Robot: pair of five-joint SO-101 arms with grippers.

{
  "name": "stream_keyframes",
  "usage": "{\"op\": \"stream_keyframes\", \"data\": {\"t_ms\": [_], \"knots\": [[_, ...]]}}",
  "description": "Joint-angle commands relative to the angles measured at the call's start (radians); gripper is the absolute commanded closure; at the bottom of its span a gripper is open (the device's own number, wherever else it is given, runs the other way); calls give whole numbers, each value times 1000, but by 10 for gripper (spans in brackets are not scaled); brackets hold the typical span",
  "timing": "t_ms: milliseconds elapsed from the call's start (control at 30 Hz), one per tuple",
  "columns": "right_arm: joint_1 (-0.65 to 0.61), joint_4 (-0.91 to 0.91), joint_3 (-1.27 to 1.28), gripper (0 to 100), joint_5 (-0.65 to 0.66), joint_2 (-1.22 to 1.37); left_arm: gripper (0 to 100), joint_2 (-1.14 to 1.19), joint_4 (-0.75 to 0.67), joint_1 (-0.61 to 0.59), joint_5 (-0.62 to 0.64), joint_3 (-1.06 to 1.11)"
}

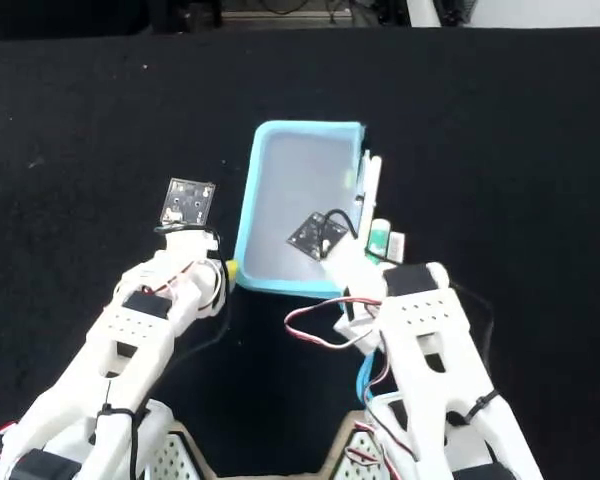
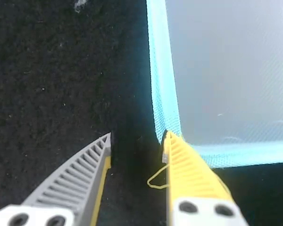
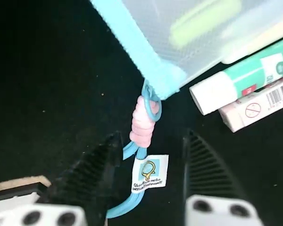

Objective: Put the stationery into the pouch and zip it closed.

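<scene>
A pouch [image 1: 290,190] lies flat at the middle of the table [image 1: 500,150]. The left hand [image 2: 137,136] sits at the pouch's near left corner, with one finger touching that corner. The right hand [image 3: 153,136] sits at the near right corner, where a cord [image 3: 142,125] from the pouch lies between its fingers. A pen [image 1: 368,185] lies along the pouch's right edge. A glue stick [image 3: 236,80] and a second stick [image 3: 259,106] lie side by side just outside that edge.

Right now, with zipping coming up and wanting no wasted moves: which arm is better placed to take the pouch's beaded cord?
Right. The right gripper, open, straddles the beaded cord at the pouch's corner; the left gripper, also open, sits at another corner.
</scene>
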Motion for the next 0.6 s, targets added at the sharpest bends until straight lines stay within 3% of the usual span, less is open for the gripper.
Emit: {"op": "stream_keyframes", "data": {"t_ms": [0, 167, 567], "knots": [[6, 11, -5, 842, 8, -39, 816, -12, -12, -8, 5, -15], [-20, -78, 30, 795, -107, -39, 816, -12, -12, -8, 5, -15], [-11, -373, 213, 789, -89, -38, 816, -12, -12, -10, 5, -15]]}}
